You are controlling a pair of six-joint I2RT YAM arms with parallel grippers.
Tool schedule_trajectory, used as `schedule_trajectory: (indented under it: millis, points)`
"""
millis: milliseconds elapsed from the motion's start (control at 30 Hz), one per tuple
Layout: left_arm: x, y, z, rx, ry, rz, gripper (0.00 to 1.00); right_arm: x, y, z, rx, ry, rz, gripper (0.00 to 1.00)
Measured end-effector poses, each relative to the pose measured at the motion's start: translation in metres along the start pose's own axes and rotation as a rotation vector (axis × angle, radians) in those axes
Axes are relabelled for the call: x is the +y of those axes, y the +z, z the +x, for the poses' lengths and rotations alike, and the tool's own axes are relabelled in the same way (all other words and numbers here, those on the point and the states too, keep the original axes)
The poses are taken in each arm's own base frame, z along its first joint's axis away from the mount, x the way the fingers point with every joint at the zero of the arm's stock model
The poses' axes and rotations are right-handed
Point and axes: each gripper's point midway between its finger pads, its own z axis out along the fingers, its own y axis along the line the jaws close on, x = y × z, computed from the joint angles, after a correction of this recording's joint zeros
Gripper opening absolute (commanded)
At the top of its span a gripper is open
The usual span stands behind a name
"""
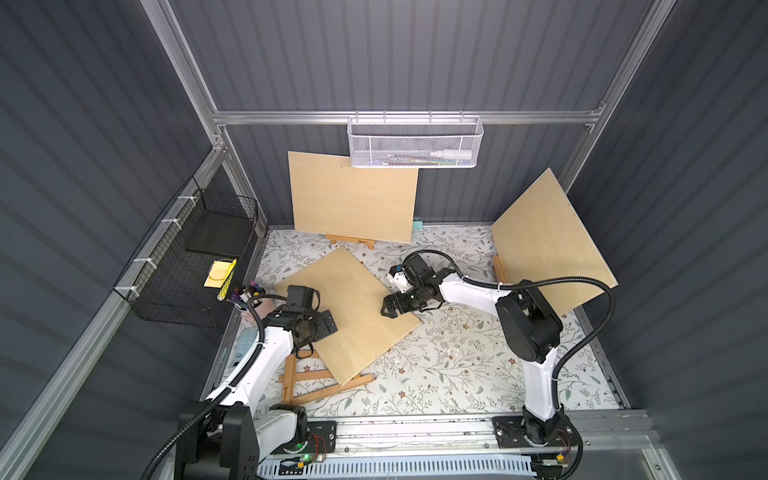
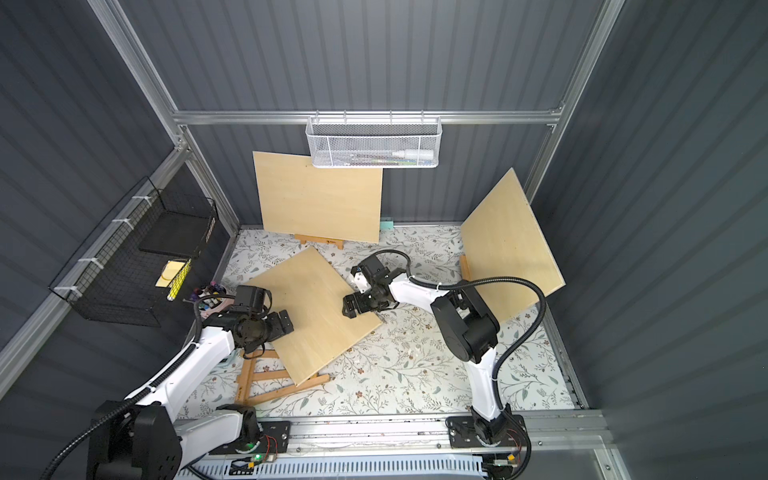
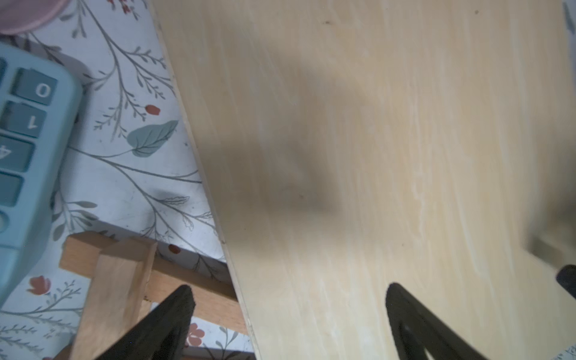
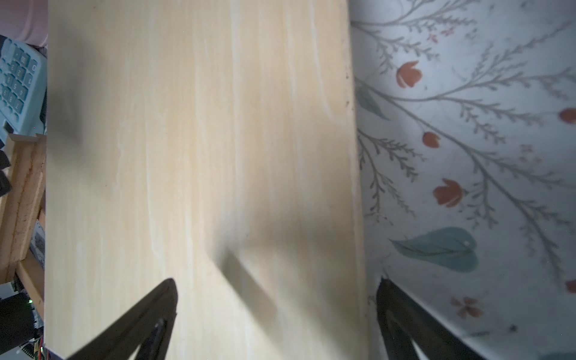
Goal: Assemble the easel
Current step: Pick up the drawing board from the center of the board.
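I am holding both end effectors over the loose wooden board, and neither one is gripping anything. My left end effector is hovering with its jaws wide apart, one finger above the board and the other above the easel frame. My right end effector is also standing open across the opposite edge of the board, with the counter under its outer finger.

The board is lying directly below both end effectors and partly on the frame. The frame is lying flat, reaching from under my left end effector back toward my base.

I am judging that the easel is not yet standing. The next move, I think, is calling for clearing the board off the frame, so I can grasp the frame and raise it.
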Motion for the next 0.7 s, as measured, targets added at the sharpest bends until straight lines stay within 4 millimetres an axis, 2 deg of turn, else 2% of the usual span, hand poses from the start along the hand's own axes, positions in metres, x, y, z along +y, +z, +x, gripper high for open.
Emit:
schedule_trajectory:
  millis: [200,300,367,700]
  points:
    - [0.006,0.014,0.008,0.034,-0.025,-0.027,0.99,-0.006,0.005,0.013,0.025,0.015,0.008,0.99]
    - [0.014,0.02,0.018,0.043,-0.046,-0.039,0.99,-0.005,0.006,0.011,0.016,0.012,0.004,0.99]
    - [0.014,0.021,0.017,0.022,-0.059,-0.03,0.99,-0.004,0.006,0.01,0.011,0.01,-0.002,0.99]
    - [-0.01,0.04,0.007,-0.03,-0.091,0.13,0.99,0.004,0.009,0.011,0.009,0.003,-0.056,0.99]
